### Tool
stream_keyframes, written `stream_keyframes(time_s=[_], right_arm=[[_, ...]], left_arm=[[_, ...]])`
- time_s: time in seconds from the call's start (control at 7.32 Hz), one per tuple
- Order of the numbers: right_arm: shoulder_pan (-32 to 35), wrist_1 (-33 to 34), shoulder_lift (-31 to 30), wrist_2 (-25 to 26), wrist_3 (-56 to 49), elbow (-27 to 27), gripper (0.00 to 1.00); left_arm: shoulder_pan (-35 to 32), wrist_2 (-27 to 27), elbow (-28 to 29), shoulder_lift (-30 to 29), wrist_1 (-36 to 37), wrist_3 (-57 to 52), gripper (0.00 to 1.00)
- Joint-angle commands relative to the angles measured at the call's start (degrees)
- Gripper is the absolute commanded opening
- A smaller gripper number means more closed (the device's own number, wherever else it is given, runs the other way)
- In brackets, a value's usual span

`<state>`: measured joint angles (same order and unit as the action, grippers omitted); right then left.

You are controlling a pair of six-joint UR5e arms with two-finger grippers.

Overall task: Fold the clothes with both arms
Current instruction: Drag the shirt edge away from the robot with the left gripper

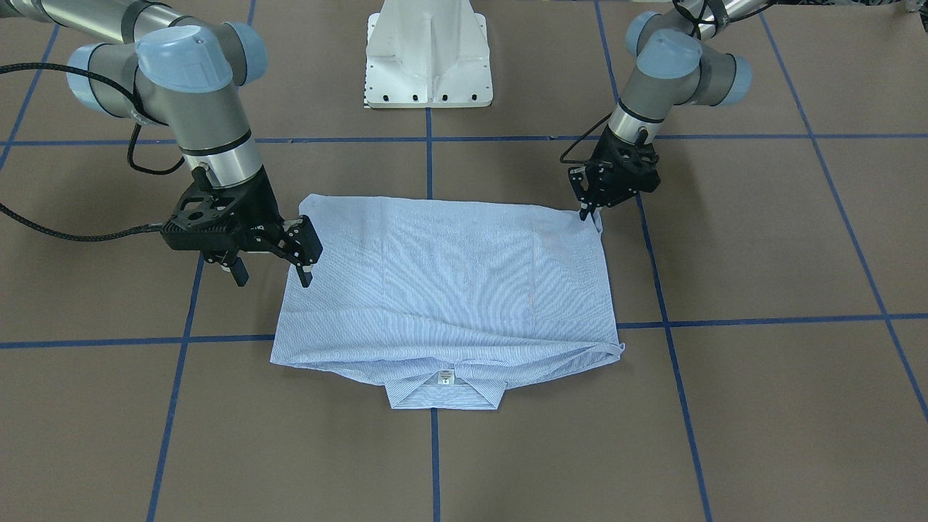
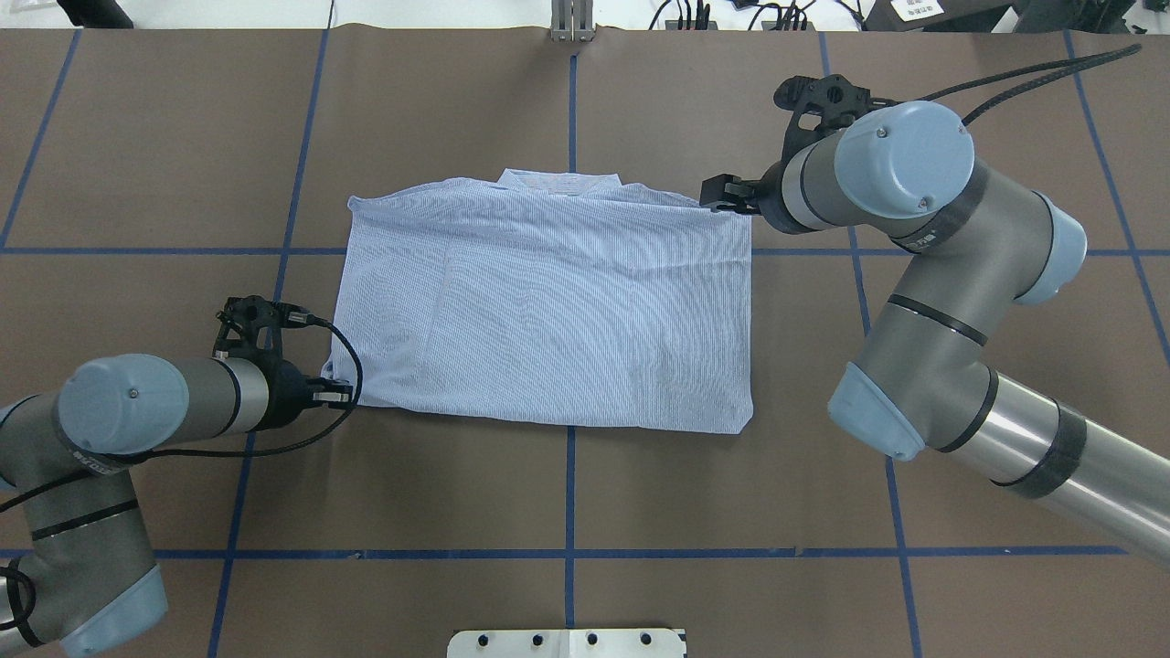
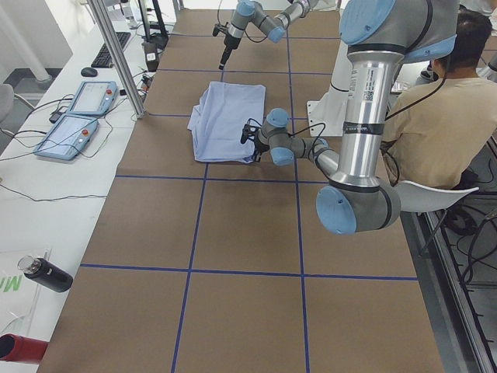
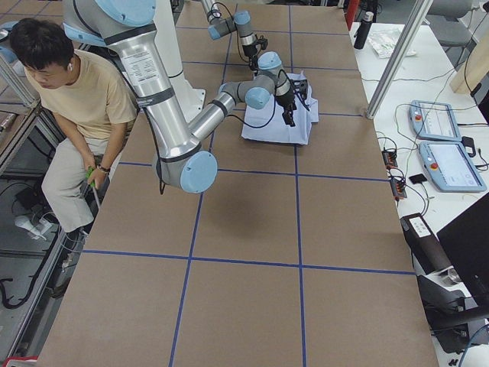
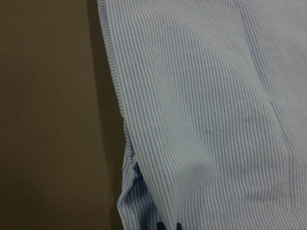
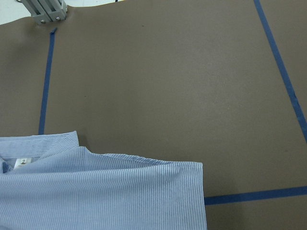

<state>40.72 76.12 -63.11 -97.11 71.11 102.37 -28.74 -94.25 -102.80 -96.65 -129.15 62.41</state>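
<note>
The left gripper [image 1: 589, 212] sits low at the shirt's [image 1: 449, 275] corner nearest the robot's edge of the worktop [image 1: 761, 406], on the robot's left. Its fingers are drawn narrow. The left wrist view shows striped cloth running down between two dark tips at the bottom of the frame, so it is pinching that corner, which is drawn up slightly off the surface.

The right gripper [image 1: 272, 275] hangs above the shirt's right side. Its fingers are spread wide and hold nothing. One finger is over the shirt's border, the other over bare worktop just outside it. The right wrist camera looks down on the shirt's far right corner and part of the collar [image 6: 43, 143], with no contact visible.

The shirt lies about mid-worktop, folded into a rough rectangle, with fine light-blue and white stripes on show. The collar points toward the edge opposite the robot and sticks out past the folded body. A small white label [image 1: 446, 375] sits at its middle. Shallow wrinkles run across the cloth near the collar.

The worktop is brown and crossed by blue tape lines [image 1: 761, 317]. The white pedestal [image 1: 428, 65] stands at the robot's edge, between the two arms. A person [image 4: 76, 99] in a tan shirt sits beyond that edge.
</note>
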Motion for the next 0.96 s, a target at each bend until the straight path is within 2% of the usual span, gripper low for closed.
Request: stream_keyframes(time_s=[0.0,0.14,0.41,0.68,0.82], right_arm=[[-0.73,0.00,0.00,0.08,0.25,-0.16,1.00],[-1.34,0.00,0.00,0.43,0.78,-0.16,1.00],[-1.79,0.00,0.09,0.96,1.04,0.19,1.00],[-1.87,0.00,0.09,0.87,1.05,0.46,1.00],[-2.05,0.00,0.17,0.87,1.05,0.28,1.00]], left_arm=[[-10.67,-0.14,6.16,-1.60,-0.14,-10.60,0.00],[-14.98,-0.05,13.25,-8.66,0.03,-14.03,0.00],[-20.27,0.12,37.47,-27.36,-1.27,-15.55,0.00],[-22.14,0.12,54.28,-39.09,-8.90,-18.02,0.00],[-22.15,-0.05,55.41,-39.75,-10.58,-18.11,0.00]])
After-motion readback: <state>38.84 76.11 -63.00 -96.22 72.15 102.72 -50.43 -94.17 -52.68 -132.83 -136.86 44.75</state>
